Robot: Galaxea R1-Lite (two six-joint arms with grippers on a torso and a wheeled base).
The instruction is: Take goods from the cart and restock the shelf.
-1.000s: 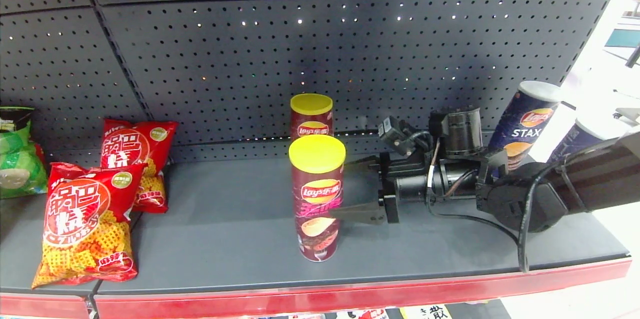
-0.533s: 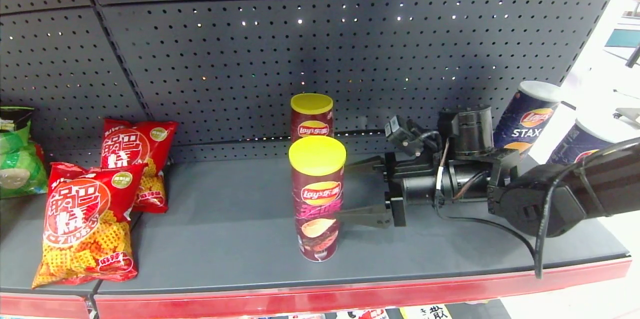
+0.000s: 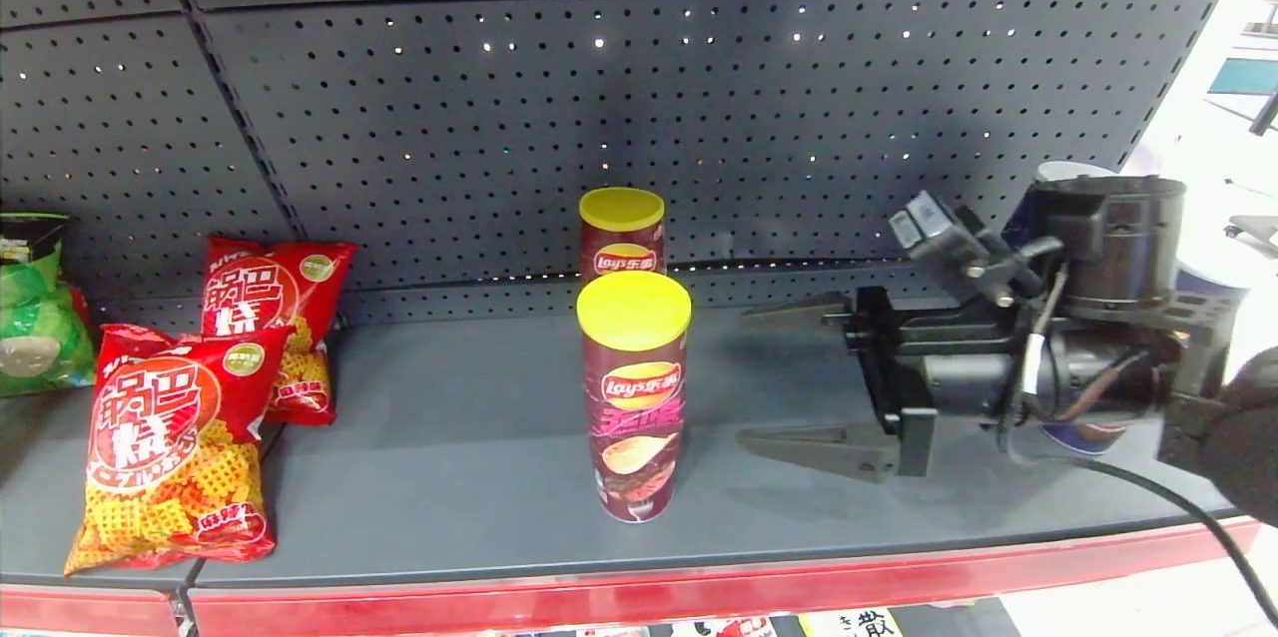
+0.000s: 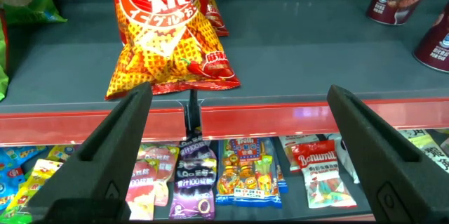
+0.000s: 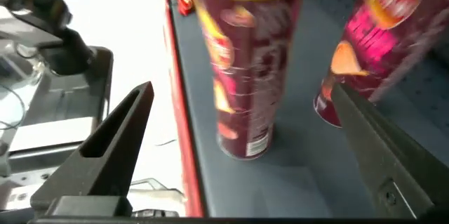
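Note:
Two maroon chip cans with yellow lids stand upright on the grey shelf (image 3: pixel 449 477), the front can (image 3: pixel 634 397) near the middle and the back can (image 3: pixel 622 233) against the pegboard. My right gripper (image 3: pixel 744 379) hovers open to the right of the front can, apart from it, with nothing held. In the right wrist view the front can (image 5: pixel 245 76) stands just beyond the open right gripper (image 5: pixel 242 94), with the back can (image 5: pixel 379 41) beside it. My left gripper (image 4: pixel 238 94) is open and empty, low before the shelf's red front edge (image 4: pixel 280 108).
Two red snack bags (image 3: pixel 170 447) (image 3: pixel 270 318) and a green bag (image 3: pixel 30 318) lie on the shelf's left part. Blue chip cans (image 3: pixel 1083 437) stand at the right end, mostly behind my right arm. The lower shelf holds several candy packets (image 4: pixel 245 175).
My right gripper has pulled back to the right, away from the front can, and stays open. The can stays upright where it was.

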